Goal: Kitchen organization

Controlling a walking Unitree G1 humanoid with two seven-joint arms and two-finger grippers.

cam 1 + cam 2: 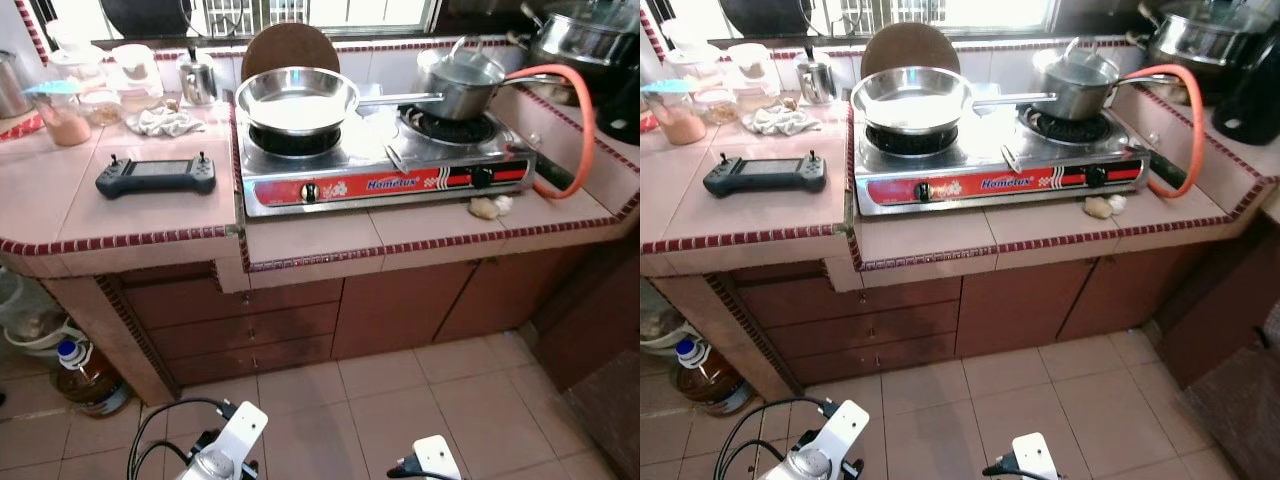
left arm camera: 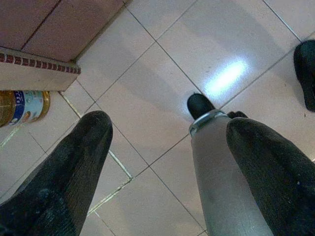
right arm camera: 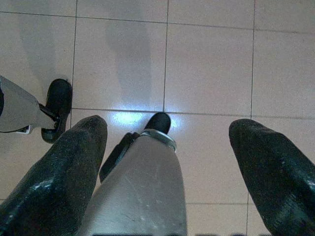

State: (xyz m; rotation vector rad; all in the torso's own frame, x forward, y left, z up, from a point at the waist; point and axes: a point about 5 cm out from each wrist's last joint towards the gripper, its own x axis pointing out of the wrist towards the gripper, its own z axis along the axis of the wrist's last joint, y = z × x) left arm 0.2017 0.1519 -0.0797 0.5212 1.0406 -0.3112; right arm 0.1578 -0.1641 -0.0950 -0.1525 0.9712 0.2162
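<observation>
We count one two-burner stove [image 1: 385,170], one steel pan [image 1: 296,98] and one lidded saucepan [image 1: 462,85] on it, one large pot [image 1: 585,35], one orange hose [image 1: 575,120], one black handheld controller [image 1: 156,177], one crumpled cloth [image 1: 165,122], one small steel jug [image 1: 198,80], three plastic containers [image 1: 62,112] and one oil bottle [image 1: 88,380].

both eye views look forward and steeply down from head height, standing back a little from the gas stove [image 1: 385,170] on the tiled counter [image 1: 150,215], and they share the stove, the counter and the floor tiles [image 1: 1040,390] below it, the right eye set slightly to the side. the left wrist view points straight down, close to the floor beside the counter's base, between its own two black fingers [image 2: 64,177]. the right wrist view faces down likewise, near the floor, past its fingers [image 3: 54,177] and the robot's leg [image 3: 142,187].
</observation>
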